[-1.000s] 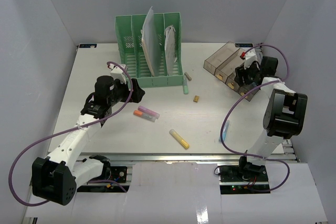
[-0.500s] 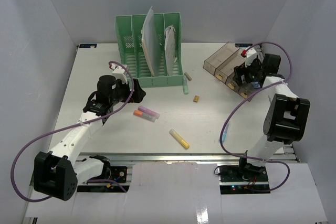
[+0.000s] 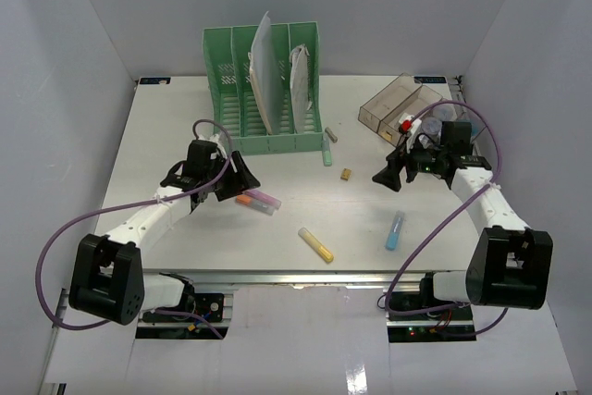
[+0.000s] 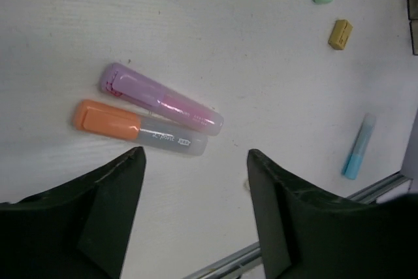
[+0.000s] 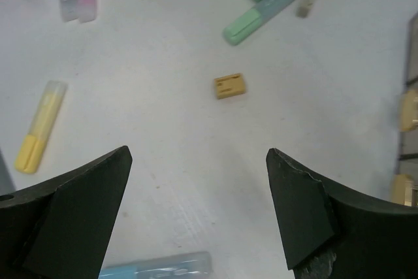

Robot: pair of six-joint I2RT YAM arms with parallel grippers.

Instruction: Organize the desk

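Observation:
The white desk (image 3: 157, 136) holds scattered items. An orange highlighter (image 3: 248, 199) and a purple one (image 3: 265, 198) lie side by side; the left wrist view shows the orange one (image 4: 134, 127) and the purple one (image 4: 160, 99) too. My left gripper (image 3: 242, 176) is open and empty, just above and beside this pair (image 4: 194, 155). My right gripper (image 3: 387, 173) is open and empty over bare desk (image 5: 197, 153), near a small yellow eraser (image 3: 345, 174) (image 5: 230, 86). A blue highlighter (image 3: 395, 229) (image 5: 157, 267) lies below the right gripper.
A green file rack (image 3: 264, 90) with papers stands at the back. A clear brown compartment tray (image 3: 393, 104) sits back right. A green highlighter (image 3: 327, 147) and a small brownish piece (image 3: 332, 135) lie by the rack. A yellow highlighter (image 3: 315, 244) lies near the front rail.

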